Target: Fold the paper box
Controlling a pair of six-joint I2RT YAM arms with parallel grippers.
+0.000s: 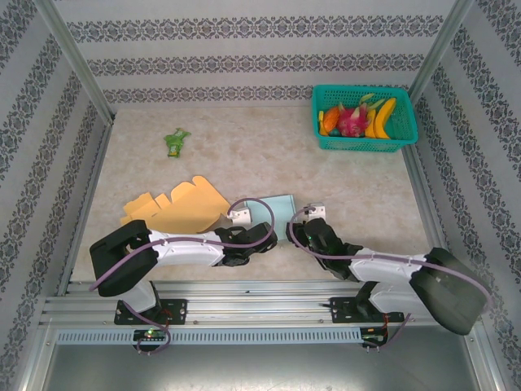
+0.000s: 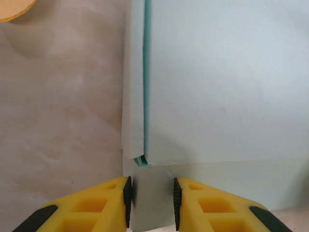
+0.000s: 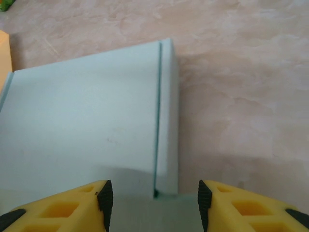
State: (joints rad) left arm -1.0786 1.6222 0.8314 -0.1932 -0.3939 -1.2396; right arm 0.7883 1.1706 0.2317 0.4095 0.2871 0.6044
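Pale blue-green flat paper box (image 1: 273, 210) lies on the marbled beige tabletop (image 1: 244, 155) btwn both arms, near the front edge, just right of an orange die-cut card sheet (image 1: 183, 208). Key relation: box sits straight ahead of both grippers, side-flap creases running away from them. Left gripper (image 2: 151, 193) is at the near-left corner, jaws narrowly apart over the near flap, nothing clamped. Right gripper (image 3: 153, 193) is at the near-right corner, jaws wide apart, crease centred btwn them. Both abt equally close.
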